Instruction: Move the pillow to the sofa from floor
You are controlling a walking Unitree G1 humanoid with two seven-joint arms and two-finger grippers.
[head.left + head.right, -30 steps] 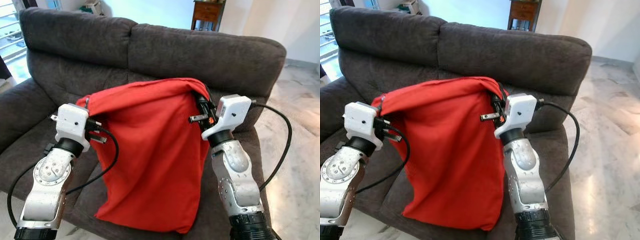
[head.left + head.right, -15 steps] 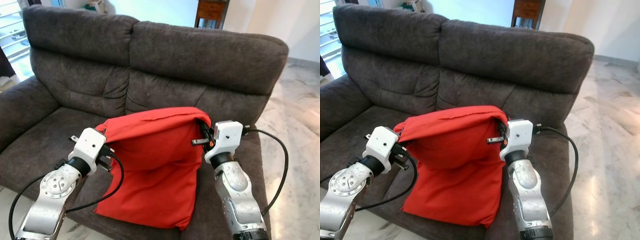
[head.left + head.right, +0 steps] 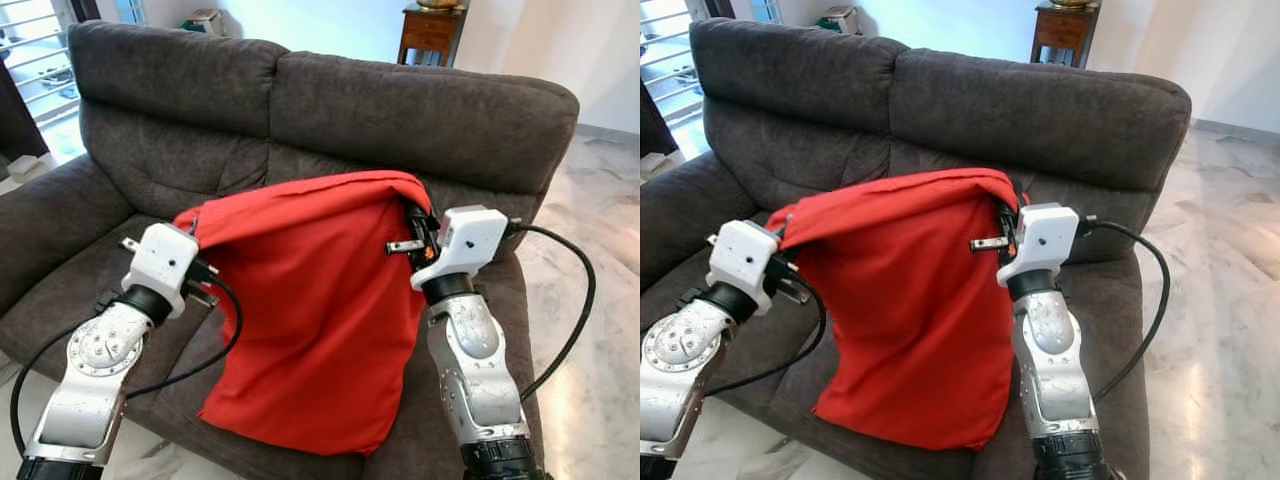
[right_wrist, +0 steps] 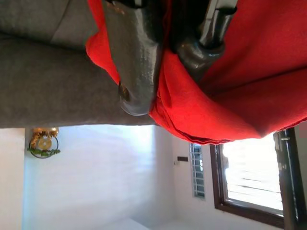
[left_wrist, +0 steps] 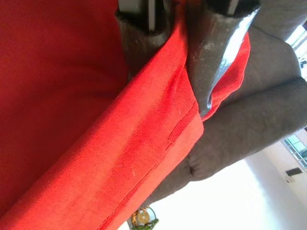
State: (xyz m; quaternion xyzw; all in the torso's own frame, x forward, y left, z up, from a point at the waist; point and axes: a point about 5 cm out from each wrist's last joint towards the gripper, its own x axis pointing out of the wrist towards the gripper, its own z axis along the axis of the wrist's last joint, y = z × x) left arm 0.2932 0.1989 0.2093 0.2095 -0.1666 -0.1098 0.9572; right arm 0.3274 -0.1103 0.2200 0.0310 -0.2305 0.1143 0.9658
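The red pillow hangs upright over the seat of the dark grey sofa, its lower edge at the seat's near edge. The left gripper is clenched on the pillow's upper left corner, the right gripper on its upper right corner. A wooden side table stands behind the sofa. The right wrist view adds a window and a wall ornament.

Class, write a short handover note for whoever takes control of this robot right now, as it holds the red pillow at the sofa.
Left claw: shut on the red pillow, at its top left corner.
Right claw: shut on the top right corner.
The pillow hangs upright between both arms, over the front of the grey sofa seat.
Done: pillow lifted off the floor.
Left: set it on the seat, open both claws, withdraw.
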